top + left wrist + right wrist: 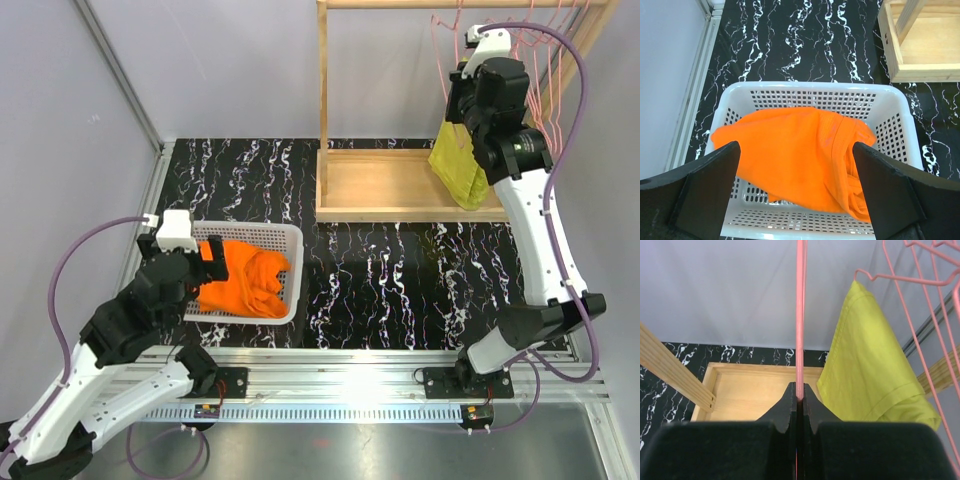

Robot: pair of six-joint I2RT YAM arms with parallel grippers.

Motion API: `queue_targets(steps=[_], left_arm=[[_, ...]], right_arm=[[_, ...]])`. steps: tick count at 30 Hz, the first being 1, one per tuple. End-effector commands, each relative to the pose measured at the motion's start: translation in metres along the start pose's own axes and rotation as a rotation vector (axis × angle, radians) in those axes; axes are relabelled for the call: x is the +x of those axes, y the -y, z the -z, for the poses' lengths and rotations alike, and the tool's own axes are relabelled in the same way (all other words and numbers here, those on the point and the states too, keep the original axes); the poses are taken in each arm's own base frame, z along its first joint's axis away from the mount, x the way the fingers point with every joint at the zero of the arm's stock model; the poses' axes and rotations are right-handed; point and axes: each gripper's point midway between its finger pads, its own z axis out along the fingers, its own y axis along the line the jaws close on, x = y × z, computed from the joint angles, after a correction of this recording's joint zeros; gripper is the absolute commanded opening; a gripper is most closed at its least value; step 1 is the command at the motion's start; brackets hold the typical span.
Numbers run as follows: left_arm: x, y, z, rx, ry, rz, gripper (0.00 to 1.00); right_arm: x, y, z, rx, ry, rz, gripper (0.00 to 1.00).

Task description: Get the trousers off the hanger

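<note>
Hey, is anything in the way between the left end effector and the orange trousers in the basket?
Nothing visible. The left end effector hangs open straight over the trousers, which lie uncovered in the white basket.

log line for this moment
left jaws: open over bright orange trousers in white mesh basket | right jaws: shut on thin pink wire hanger

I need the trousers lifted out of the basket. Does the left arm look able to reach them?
Probably yes: the left end effector hangs open directly above the trousers, which lie uncovered in the white basket, with nothing in between.
</note>
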Motion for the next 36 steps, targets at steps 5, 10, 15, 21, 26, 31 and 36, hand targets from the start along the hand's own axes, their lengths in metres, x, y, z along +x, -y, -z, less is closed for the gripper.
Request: queue_targets(steps=[5, 10, 15, 21, 26, 31, 36], left_arm=[[-0.049, -0.026, 0.030, -0.042, 0.082, 0.070, 0.99], [-0.056, -0.039, 0.041, -0.062, 0.102, 0.078, 0.99], [-0.058, -0.050, 0.044, -0.111, 0.114, 0.081, 0.99], [-0.061, -0.064, 0.049, -0.167, 0.130, 0.081, 0.99], [-0.053, -0.081, 0.059, -0.202, 0.127, 0.056, 0.99], [-0.049, -0.093, 0.075, -0.167, 0.146, 0.049, 0.99], [-0.044, -0.104, 0.087, -0.161, 0.145, 0.053, 0.99]], right_arm=[[0.005, -0.004, -0.013, 0.009, 0.013, -0.031, 0.00], [0.017, -0.002, -0.004, 0.012, 0.005, -0.061, 0.05], [0.015, 0.000, 0.011, 0.004, 0.040, -0.070, 0.57], [0.019, 0.003, 0.048, -0.021, 0.023, -0.104, 0.92], [0.034, 0.011, 0.119, -0.050, -0.037, -0.155, 0.99], [0.071, 0.030, 0.187, -0.015, -0.151, -0.151, 0.99], [0.077, 0.052, 0.257, 0.018, -0.133, -0.165, 0.99]])
